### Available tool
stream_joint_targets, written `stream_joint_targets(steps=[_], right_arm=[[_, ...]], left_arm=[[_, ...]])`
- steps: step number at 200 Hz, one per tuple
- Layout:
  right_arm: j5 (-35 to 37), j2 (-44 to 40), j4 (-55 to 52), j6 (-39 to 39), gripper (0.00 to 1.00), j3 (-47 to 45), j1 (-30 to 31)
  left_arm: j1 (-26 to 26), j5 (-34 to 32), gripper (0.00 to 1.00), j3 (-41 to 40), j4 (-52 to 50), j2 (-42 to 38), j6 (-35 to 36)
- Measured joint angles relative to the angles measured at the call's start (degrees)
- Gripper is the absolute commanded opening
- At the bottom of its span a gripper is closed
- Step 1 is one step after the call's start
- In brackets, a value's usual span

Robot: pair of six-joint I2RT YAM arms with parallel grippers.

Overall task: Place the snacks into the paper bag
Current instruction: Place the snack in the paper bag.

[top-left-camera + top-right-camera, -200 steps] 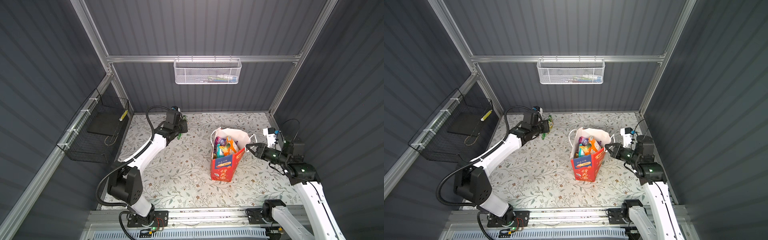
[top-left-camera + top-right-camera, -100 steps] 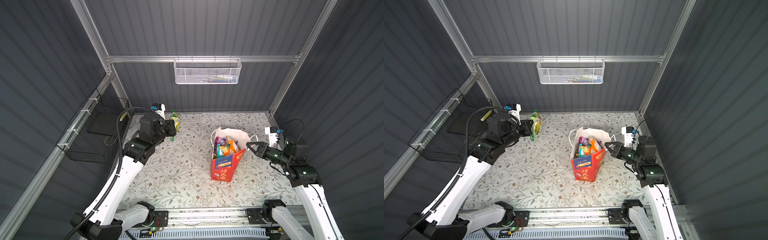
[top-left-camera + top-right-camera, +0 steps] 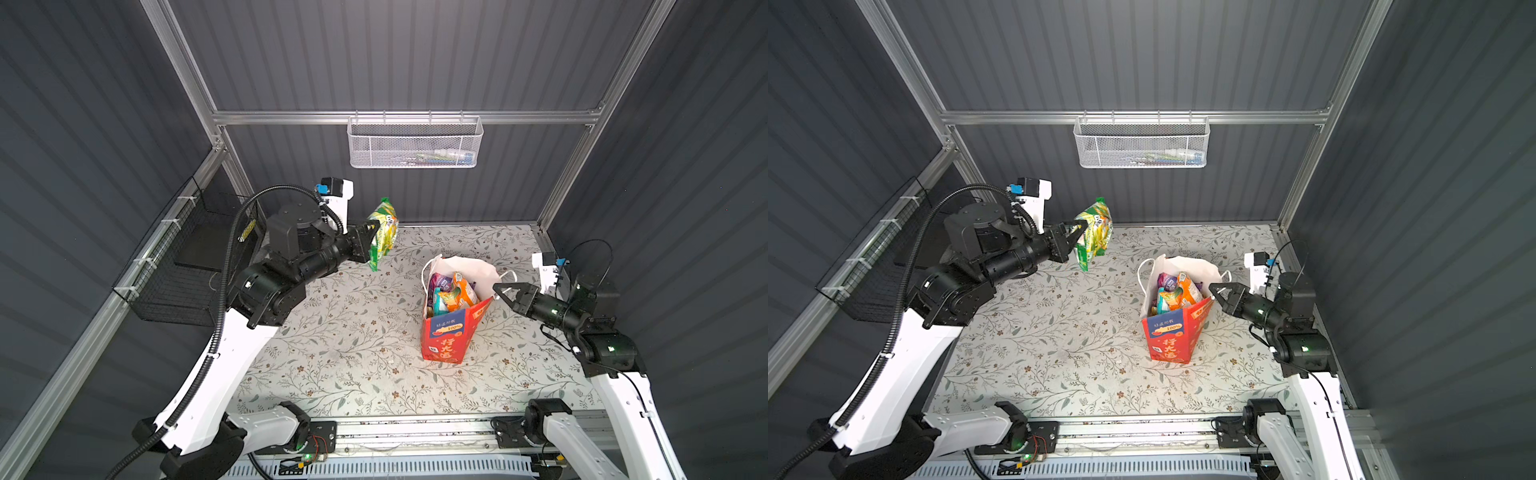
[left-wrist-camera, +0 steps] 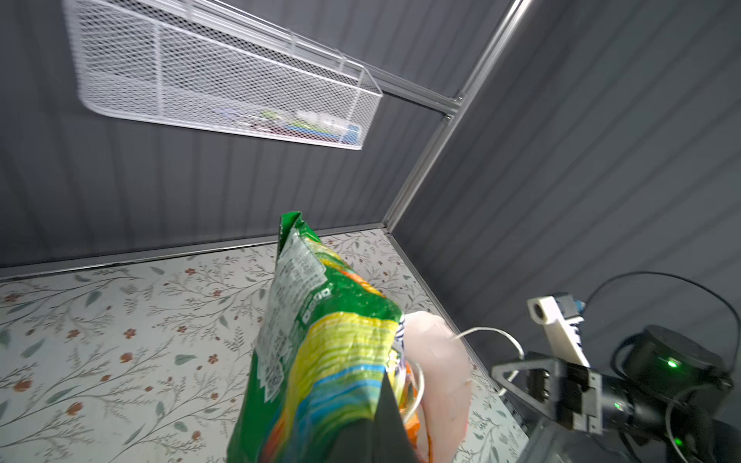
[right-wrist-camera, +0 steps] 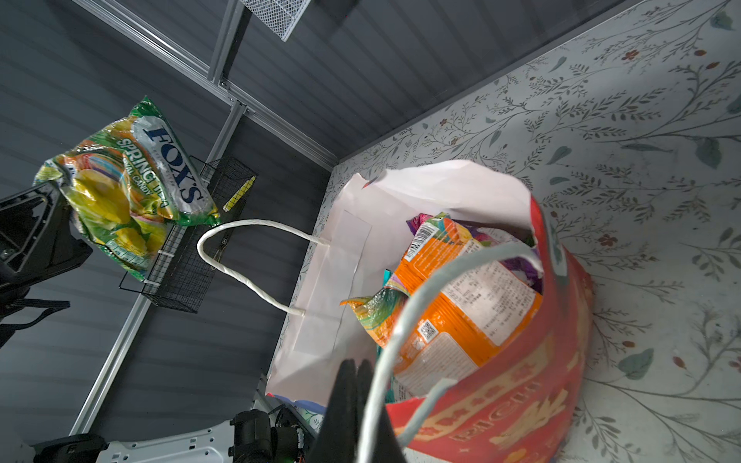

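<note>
Top views: left gripper (image 3: 375,232) is raised over the far-left part of the table (image 3: 332,353), jaws clamped on one edge of a green FOX'S packet (image 3: 384,228). The packet is off the table, well apart from the paper bag (image 3: 446,340). Bag stands upright right of centre, mouth open, with an orange packet (image 3: 463,289) and a purple packet (image 3: 436,282) on top inside. Right gripper (image 3: 496,287) has jaws fully closed, tip at the bag's rim beside the near cord handle (image 5: 385,354). Can't tell if it pinches anything.
</note>
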Motion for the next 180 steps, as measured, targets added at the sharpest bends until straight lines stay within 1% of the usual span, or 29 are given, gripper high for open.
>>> stream_joint_targets(steps=[25, 64, 80, 101, 126, 146, 180], right_arm=[[-0.3, 0.8, 0.5, 0.1, 0.02, 0.0, 0.0], [-0.5, 0.8, 1.1, 0.2, 0.02, 0.0, 0.0], [-0.5, 0.7, 1.1, 0.2, 0.02, 0.0, 0.0], [-0.4, 0.3, 0.9, 0.2, 0.02, 0.0, 0.0], [-0.4, -0.6, 0.7, 0.1, 0.03, 0.0, 0.0], [-0.4, -1.1, 0.6, 0.1, 0.02, 0.0, 0.0], [-0.3, -1.5, -0.1, 0.0, 0.03, 0.0, 0.0]], left_arm=[[-3.8, 0.3, 0.00, 3.7, -0.7, 3.8, 0.2], [-14.0, -0.2, 0.00, 10.3, -1.5, 11.2, 2.1], [-18.4, -1.6, 0.00, 12.6, -1.8, 14.4, 3.2], [-22.5, -3.2, 0.00, 14.5, -2.5, 18.1, 4.8], [-25.3, -4.6, 0.00, 17.0, -4.0, 22.6, 6.3], [-27.6, -8.1, 0.00, 20.3, -6.0, 26.1, 8.2], [-30.2, -12.5, 0.00, 26.0, -8.9, 28.8, 10.7]])
